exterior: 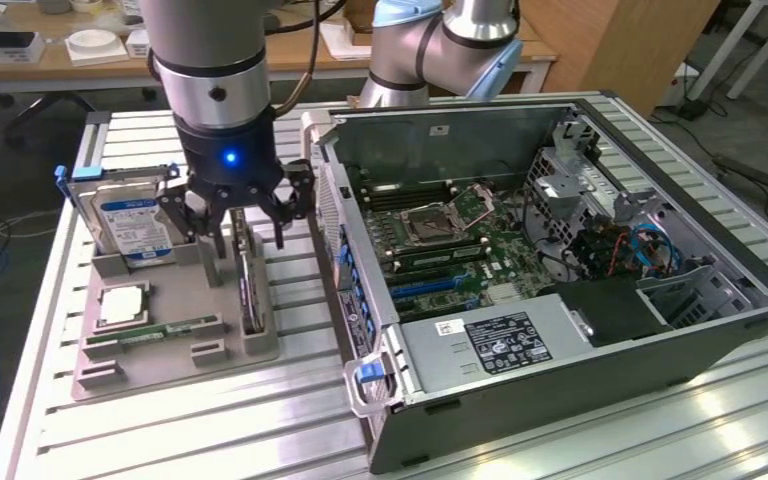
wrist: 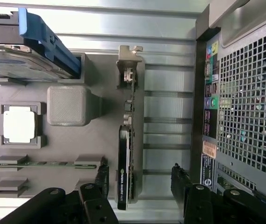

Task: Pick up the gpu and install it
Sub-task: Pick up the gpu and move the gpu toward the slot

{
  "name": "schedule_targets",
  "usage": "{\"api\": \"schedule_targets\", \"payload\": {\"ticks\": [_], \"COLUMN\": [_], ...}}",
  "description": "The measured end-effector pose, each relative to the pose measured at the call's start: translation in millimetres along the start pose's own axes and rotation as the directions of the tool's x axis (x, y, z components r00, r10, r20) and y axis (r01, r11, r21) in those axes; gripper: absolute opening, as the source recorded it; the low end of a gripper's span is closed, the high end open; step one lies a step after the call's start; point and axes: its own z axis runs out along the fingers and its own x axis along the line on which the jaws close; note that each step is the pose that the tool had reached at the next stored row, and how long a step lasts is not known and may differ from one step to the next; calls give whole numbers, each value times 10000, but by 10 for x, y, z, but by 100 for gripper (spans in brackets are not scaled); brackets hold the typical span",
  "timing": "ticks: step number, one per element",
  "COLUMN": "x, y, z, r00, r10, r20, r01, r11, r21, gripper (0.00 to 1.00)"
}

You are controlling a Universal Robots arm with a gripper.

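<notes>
As I hovered over the upright gpu, my claw gaped wide, empty; pickup, I judged, needed centring.

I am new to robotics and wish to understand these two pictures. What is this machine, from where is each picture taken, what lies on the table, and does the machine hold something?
The machine is a robot arm with a grasping tool at its end. One picture comes from a camera off the arm; the other from a camera on the wrist, looking down past the tool's fingers. On the table stand a grey holder and, at the exterior view's right, an open computer case. The holder carries a hard drive, a processor chip, a memory stick and the gpu, which stands on its edge. The tool hangs open above the gpu, one finger on each side; it holds nothing.
</notes>
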Motion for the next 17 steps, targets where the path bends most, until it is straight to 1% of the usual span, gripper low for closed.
{"api": "schedule_targets", "payload": {"ticks": [4, 6, 9, 10, 17], "x": [1, 2, 2, 1, 53], "y": [-1, -1, -2, -2, -4], "z": [18, 30, 49, 57, 153], "r00": [10000, 10000, 9999, 9999, 9999], "r10": [5, 4, 1, 0, 0], "r20": [25, 63, 139, 153, 156], "r01": [-5, -4, -1, 0, 0], "r11": [10000, 10000, 10000, 10000, 10000], "r21": [1, 3, 2, 1, 2], "gripper": [65, 65, 65, 65, 65]}}
